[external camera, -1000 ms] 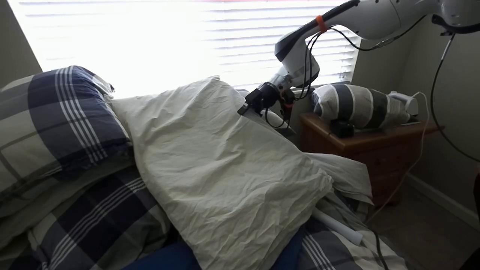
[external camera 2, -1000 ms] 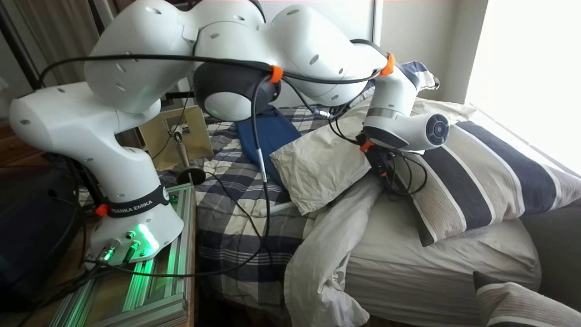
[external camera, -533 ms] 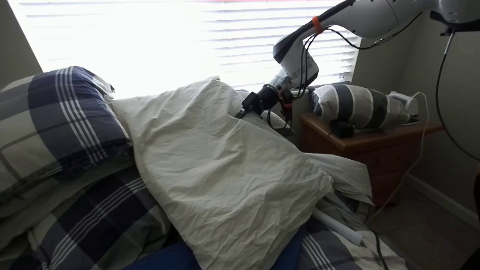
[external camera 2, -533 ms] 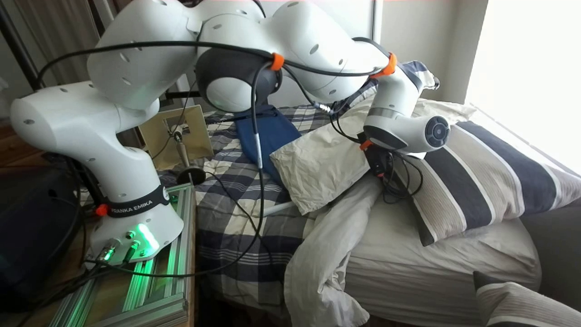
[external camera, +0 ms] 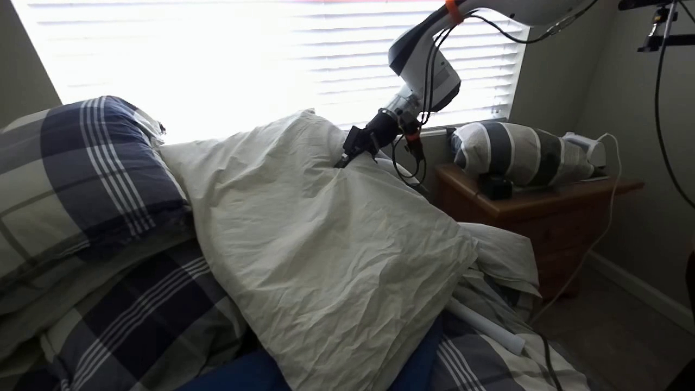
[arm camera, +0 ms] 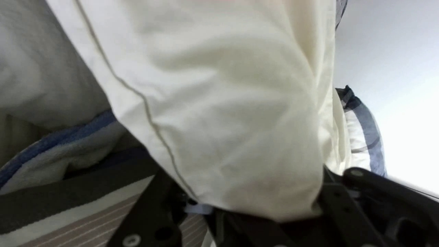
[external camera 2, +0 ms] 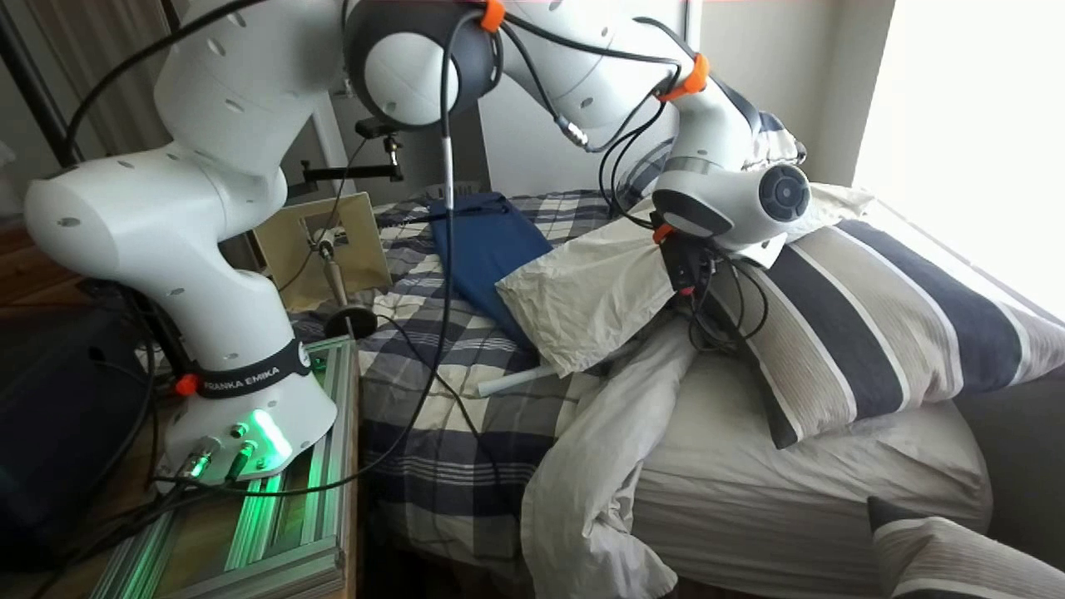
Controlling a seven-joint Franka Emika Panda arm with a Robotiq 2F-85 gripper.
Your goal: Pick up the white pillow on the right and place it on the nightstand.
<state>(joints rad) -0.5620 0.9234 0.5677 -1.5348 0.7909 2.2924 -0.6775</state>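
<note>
The hand (external camera: 352,157) is pinching the white pillow (external camera: 326,244) by its side facing the bedside desk (external camera: 548,200); in the wrist view, cloth is bulging inside the grip. The pillow is slanting over the bed (external camera 2: 799,474), outside the desk's left edge in an exterior view. A plaid pillow (external camera: 70,168) is lying just beside it. A striped pillow (external camera: 524,155) is resting on the desk, a black box (external camera: 494,186) by the desk's near corner.

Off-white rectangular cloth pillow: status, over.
Black tool apparently gripping off-white pillow at edge. Not yet on brown wooden nightstand. Grey-and-beige striped cloth pillow on top, possibly obstructing.
</note>
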